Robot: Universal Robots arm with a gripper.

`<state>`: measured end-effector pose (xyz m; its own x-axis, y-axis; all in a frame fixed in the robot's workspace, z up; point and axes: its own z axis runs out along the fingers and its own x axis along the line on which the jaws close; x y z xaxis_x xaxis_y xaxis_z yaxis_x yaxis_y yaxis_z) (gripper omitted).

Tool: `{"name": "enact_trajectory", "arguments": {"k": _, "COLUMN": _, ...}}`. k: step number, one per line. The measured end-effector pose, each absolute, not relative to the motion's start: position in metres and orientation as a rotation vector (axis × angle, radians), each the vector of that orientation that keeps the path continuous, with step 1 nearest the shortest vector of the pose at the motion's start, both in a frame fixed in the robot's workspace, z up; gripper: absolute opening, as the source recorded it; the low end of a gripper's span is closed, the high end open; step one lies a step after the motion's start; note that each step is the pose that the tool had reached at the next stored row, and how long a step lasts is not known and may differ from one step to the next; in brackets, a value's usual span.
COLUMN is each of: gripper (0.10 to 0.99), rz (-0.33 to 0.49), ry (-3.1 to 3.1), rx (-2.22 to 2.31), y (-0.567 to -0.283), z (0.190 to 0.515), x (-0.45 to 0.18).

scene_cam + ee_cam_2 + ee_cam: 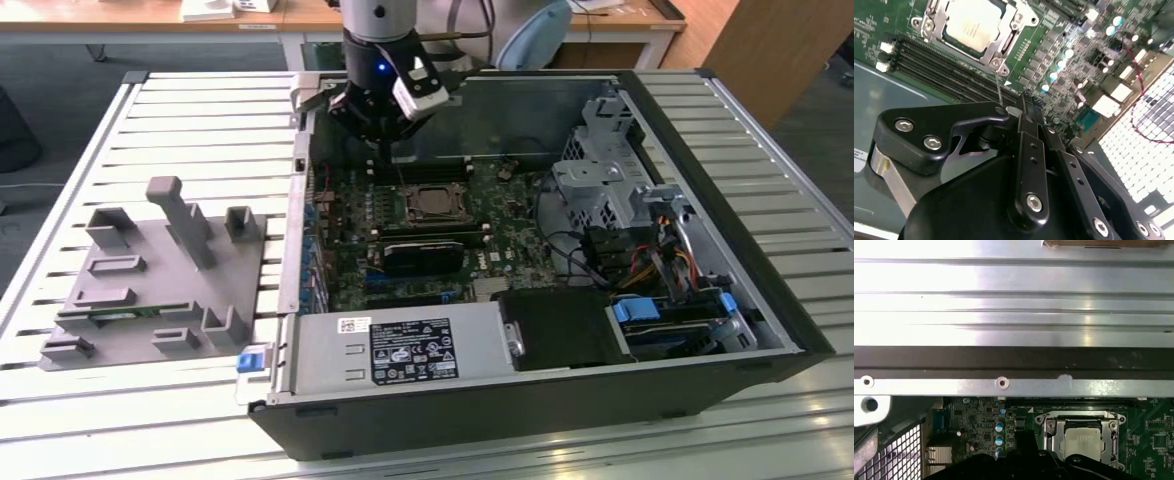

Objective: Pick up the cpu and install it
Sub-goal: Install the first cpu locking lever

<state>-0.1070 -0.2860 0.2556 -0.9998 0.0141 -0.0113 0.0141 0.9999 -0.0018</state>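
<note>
A: Looking at the open computer case [747,300] on the slatted bench [200,130], where do you see the cpu [430,204]?

B: It sits flat in its socket on the green motherboard [507,250], with the metal frame [936,20] around it. Its silver top shows in both wrist views, [971,25] and [1083,442].

A: And the hand [387,150]?

B: It hangs above the far edge of the motherboard, just beyond the socket, near the case wall [1014,365]. In the second wrist view its black fingers [1026,120] are pressed together, and I see nothing between them. A thin metal lever [999,87] stands up from the corner of the socket, close to the fingertips. I cannot tell if they touch it.

A: What lies beside the case?

B: A grey holder [147,285] with upright posts, on the exterior view's left. A black heatsink [420,255] sits on the motherboard, just on the near side of the socket.
</note>
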Motion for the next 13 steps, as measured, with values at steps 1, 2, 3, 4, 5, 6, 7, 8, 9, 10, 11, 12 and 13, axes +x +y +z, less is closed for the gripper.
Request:
{"name": "enact_trajectory", "arguments": {"k": 1, "gripper": 0.106, "rz": -0.003, "ry": 3.130, "rx": 0.022, "y": -0.285, "z": 0.255, "x": -0.107}}
{"name": "enact_trajectory", "arguments": {"k": 2, "gripper": 0.106, "rz": -0.003, "ry": 3.130, "rx": 0.022, "y": -0.285, "z": 0.255, "x": -0.107}}
{"name": "enact_trajectory", "arguments": {"k": 3, "gripper": 0.106, "rz": -0.003, "ry": 3.130, "rx": 0.022, "y": -0.285, "z": 0.255, "x": -0.107}}
{"name": "enact_trajectory", "arguments": {"k": 4, "gripper": 0.106, "rz": -0.003, "ry": 3.130, "rx": 0.022, "y": -0.284, "z": 0.255, "x": -0.106}}
{"name": "enact_trajectory", "arguments": {"k": 5, "gripper": 0.106, "rz": -0.003, "ry": 3.130, "rx": 0.022, "y": -0.284, "z": 0.255, "x": -0.105}}
{"name": "enact_trajectory", "arguments": {"k": 6, "gripper": 0.106, "rz": -0.003, "ry": 3.130, "rx": 0.022, "y": -0.284, "z": 0.255, "x": -0.104}}
{"name": "enact_trajectory", "arguments": {"k": 7, "gripper": 0.106, "rz": -0.003, "ry": 3.130, "rx": 0.022, "y": -0.284, "z": 0.255, "x": -0.103}}
{"name": "enact_trajectory", "arguments": {"k": 8, "gripper": 0.106, "rz": -0.003, "ry": 3.130, "rx": 0.022, "y": -0.284, "z": 0.255, "x": -0.101}}
{"name": "enact_trajectory", "arguments": {"k": 9, "gripper": 0.106, "rz": -0.003, "ry": 3.130, "rx": 0.022, "y": -0.284, "z": 0.255, "x": -0.099}}
{"name": "enact_trajectory", "arguments": {"k": 10, "gripper": 0.106, "rz": -0.003, "ry": 3.130, "rx": 0.022, "y": -0.284, "z": 0.255, "x": -0.097}}
{"name": "enact_trajectory", "arguments": {"k": 11, "gripper": 0.106, "rz": -0.003, "ry": 3.130, "rx": 0.022, "y": -0.284, "z": 0.255, "x": -0.094}}
{"name": "enact_trajectory", "arguments": {"k": 12, "gripper": 0.106, "rz": -0.003, "ry": 3.130, "rx": 0.022, "y": -0.284, "z": 0.255, "x": -0.091}}
{"name": "enact_trajectory", "arguments": {"k": 13, "gripper": 0.106, "rz": -0.003, "ry": 3.131, "rx": 0.022, "y": -0.284, "z": 0.254, "x": -0.087}}
